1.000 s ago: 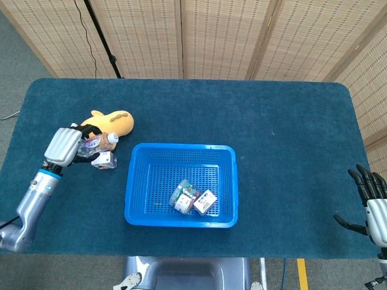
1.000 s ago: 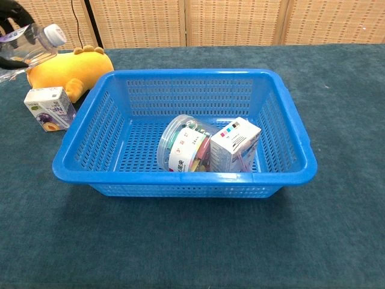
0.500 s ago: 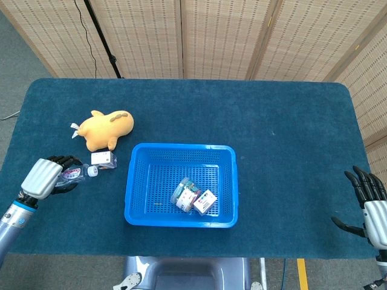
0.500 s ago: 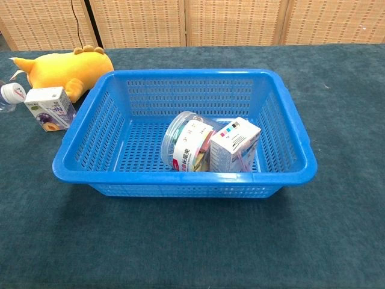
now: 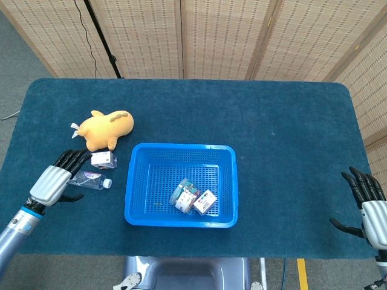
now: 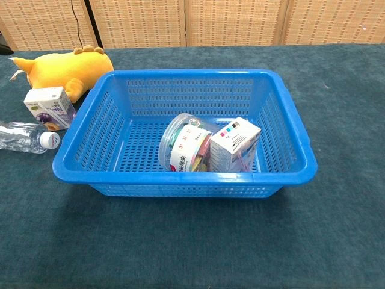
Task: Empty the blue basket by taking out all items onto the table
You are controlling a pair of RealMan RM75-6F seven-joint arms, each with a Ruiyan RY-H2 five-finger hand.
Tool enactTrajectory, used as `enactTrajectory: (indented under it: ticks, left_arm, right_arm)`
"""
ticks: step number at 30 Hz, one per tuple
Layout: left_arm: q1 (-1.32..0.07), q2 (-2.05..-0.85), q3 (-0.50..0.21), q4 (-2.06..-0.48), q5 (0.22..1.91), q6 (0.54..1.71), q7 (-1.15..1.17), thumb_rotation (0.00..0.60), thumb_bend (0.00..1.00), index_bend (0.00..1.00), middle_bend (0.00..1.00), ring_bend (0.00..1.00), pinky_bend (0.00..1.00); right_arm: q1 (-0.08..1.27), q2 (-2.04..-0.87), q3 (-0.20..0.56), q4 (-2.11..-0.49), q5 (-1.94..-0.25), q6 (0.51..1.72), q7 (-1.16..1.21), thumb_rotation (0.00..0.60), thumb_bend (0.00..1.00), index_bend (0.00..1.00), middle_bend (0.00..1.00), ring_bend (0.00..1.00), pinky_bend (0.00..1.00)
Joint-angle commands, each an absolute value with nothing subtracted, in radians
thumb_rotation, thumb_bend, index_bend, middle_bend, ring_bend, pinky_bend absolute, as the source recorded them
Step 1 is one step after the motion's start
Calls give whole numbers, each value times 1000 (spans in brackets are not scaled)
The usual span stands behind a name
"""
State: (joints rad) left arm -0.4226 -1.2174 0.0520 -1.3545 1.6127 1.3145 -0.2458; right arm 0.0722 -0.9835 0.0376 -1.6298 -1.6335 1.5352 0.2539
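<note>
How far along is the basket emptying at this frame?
Done: plush toy, small carton and water bottle lie on the table beside the blue basket. In hand: nothing; left hand and right hand are open. Left: clear tub and white box inside.

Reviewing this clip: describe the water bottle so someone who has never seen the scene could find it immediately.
Start at the blue basket in the middle of the table and look just past its left wall. The clear plastic bottle lies on its side there, white cap toward the basket, beside the left hand. Unlike the small carton and yellow plush toy behind it, it is transparent.
</note>
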Motion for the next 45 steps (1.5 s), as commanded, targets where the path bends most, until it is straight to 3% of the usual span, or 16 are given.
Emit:
enactTrajectory:
  ticks: [1, 4, 9, 20, 29, 37, 45]
  left_arm:
    - [-353, -1112, 11, -1563, 1521, 1399, -59, 600, 65, 0, 0, 0, 0]
    - [-303, -1092, -23, -1673, 1433, 1461, 100, 600, 63, 0, 0, 0, 0]
    - [-269, -1023, -31, -1813, 1382, 1462, 120, 600, 61, 0, 0, 0, 0]
    - [-261, -980, -37, -1822, 1434, 1437, 57, 600, 61, 0, 0, 0, 0]
    - [-256, -964, -46, -1826, 1450, 1422, 22, 600, 60, 0, 0, 0, 0]
    - [-247, -946, -55, -1834, 1466, 1425, -4, 600, 61, 0, 0, 0, 0]
    - [-243, -935, -58, -1838, 1485, 1422, -27, 600, 60, 0, 0, 0, 0]
  right_arm:
    - [113, -925, 8, -1673, -1714, 1488, 302, 600, 0, 0, 0, 0, 0]
    - [168, -870, -2, -1708, -1775, 1438, 372, 600, 0, 0, 0, 0, 0]
    - [277, -837, 12, -1727, -1854, 1360, 430, 600, 0, 0, 0, 0, 0]
    - [495, -854, 59, -1885, -1901, 1122, 347, 600, 0, 0, 0, 0, 0]
    - [666, -1019, 149, -1887, -1719, 877, 172, 600, 0, 0, 0, 0, 0]
    - [708, -1120, 181, -1937, -1558, 832, -65, 600, 0, 0, 0, 0, 67]
    - [740, -1201, 172, -1942, -1437, 812, -262, 600, 0, 0, 0, 0, 68]
